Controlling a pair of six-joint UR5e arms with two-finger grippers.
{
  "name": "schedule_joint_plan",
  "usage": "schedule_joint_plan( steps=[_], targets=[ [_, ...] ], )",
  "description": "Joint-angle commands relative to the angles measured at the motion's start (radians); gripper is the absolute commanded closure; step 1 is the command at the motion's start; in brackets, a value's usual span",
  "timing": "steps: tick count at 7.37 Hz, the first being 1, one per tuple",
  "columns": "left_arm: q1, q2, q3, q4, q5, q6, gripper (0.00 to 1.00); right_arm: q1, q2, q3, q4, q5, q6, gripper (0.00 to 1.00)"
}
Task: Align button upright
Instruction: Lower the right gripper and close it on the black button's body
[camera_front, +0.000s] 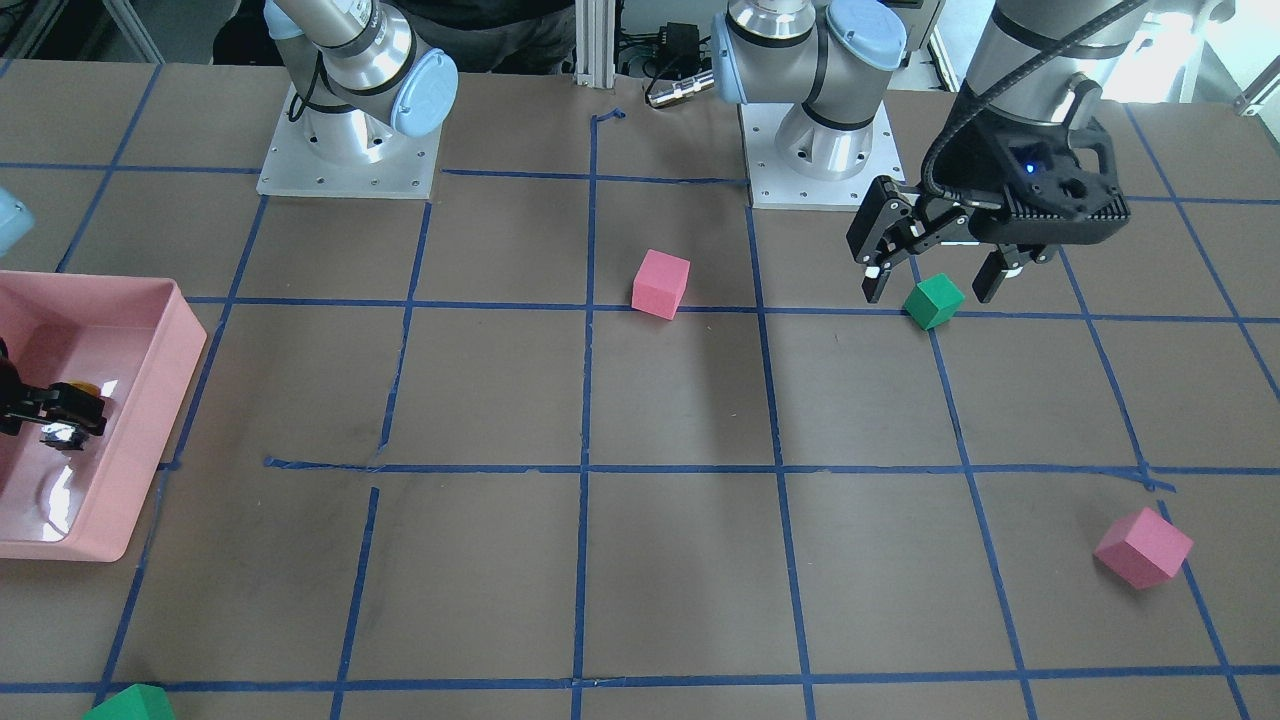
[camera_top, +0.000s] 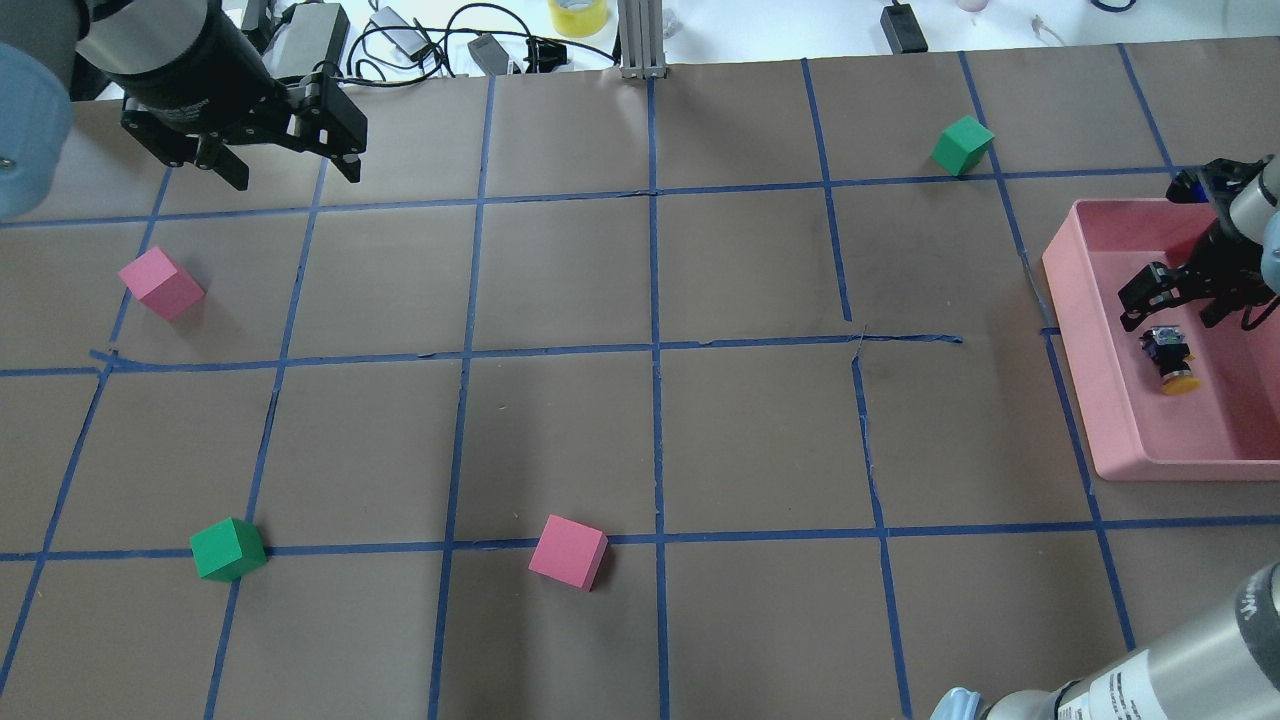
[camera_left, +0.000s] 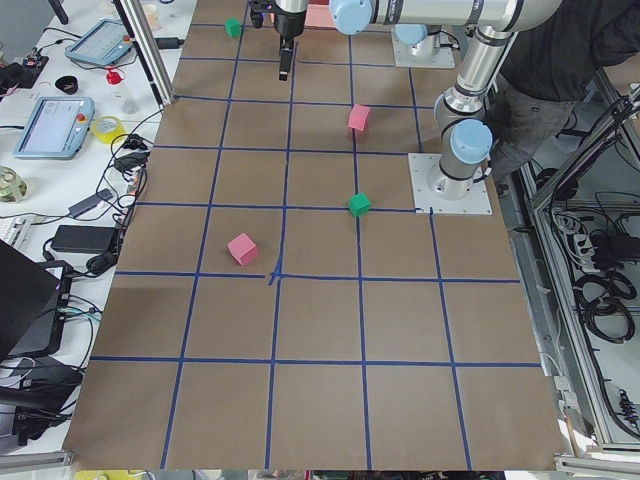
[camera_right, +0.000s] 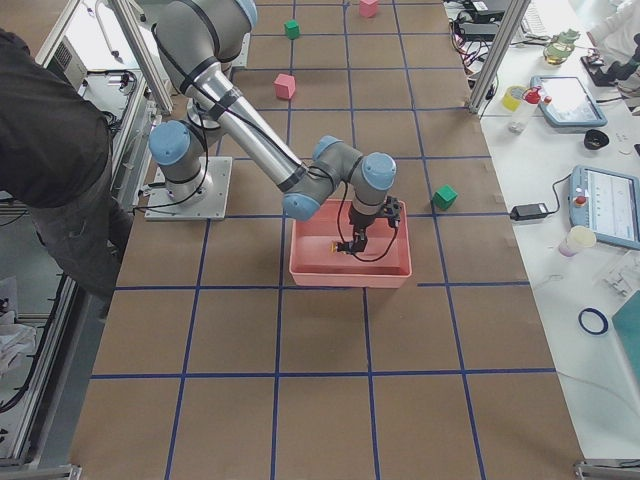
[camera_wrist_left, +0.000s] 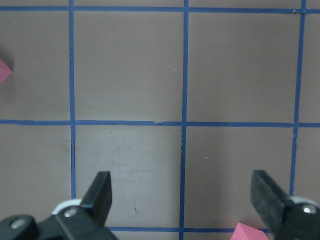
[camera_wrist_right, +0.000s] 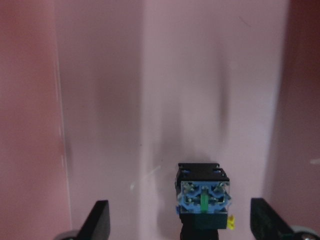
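Note:
The button lies on its side on the floor of the pink tray, yellow cap towards the robot and silvery terminal end away from it. In the right wrist view the button shows its terminal end, low between the fingers and touching neither. My right gripper is open and hangs inside the tray just over the button. It also shows in the front view. My left gripper is open and empty, high above the table's far left; its wrist view shows the taped table and a pink cube by the right finger.
Two pink cubes and two green cubes lie spread over the taped brown table. The tray stands at the table's right side. Cables and gear lie beyond the far edge.

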Motion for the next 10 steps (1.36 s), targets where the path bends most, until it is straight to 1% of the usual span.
schedule_joint_plan(
  steps=[1,4,8,10],
  targets=[
    [0.000,0.001,-0.001,-0.002,0.001,0.000,0.00,-0.001,-0.001,0.006,0.000,-0.001,-0.002,0.00],
    [0.000,0.001,-0.001,-0.002,0.002,0.000,0.00,-0.004,-0.002,0.006,0.002,-0.030,-0.002,0.00],
    [0.000,0.001,-0.003,-0.002,0.002,0.000,0.00,-0.004,0.005,0.007,-0.002,-0.015,0.001,0.00],
    [0.000,0.000,-0.003,-0.002,0.002,0.002,0.00,-0.004,0.033,0.007,-0.058,-0.015,0.002,0.00]
  ],
)
